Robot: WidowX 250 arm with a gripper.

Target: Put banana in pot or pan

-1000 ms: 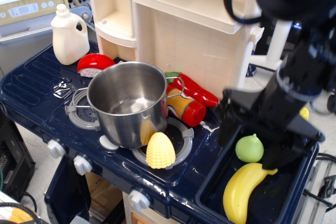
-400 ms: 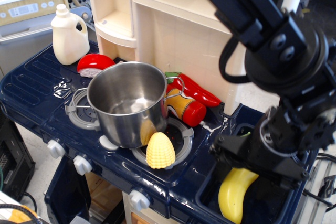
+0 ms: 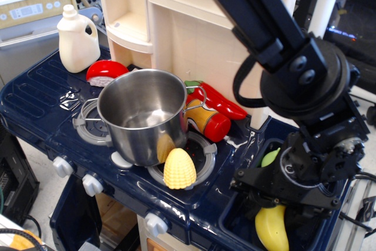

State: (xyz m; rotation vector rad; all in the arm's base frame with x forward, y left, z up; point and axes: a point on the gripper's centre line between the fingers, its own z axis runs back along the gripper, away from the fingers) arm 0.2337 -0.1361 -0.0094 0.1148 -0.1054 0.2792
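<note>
The steel pot [image 3: 143,113] stands upright and empty on the left burner of the dark blue toy stove. The yellow banana [image 3: 271,228] lies in the sink basin [image 3: 234,218] at the right, with only its lower end showing. My gripper [image 3: 277,207] is lowered into the basin directly over the banana's upper part. Its black body covers the fingers, so I cannot see whether they are closed on the banana.
A bumpy yellow corn cob [image 3: 179,168] leans on the right burner in front of the pot. A red pepper [image 3: 222,103] and a red-and-yellow bottle [image 3: 207,119] lie behind it. A green pear [image 3: 269,157] is in the sink. A white jug [image 3: 76,39] stands at the back left.
My gripper has dropped from above the sink down onto the banana. The banana has turned from slanted to nearly upright in the picture and shifted slightly right.
</note>
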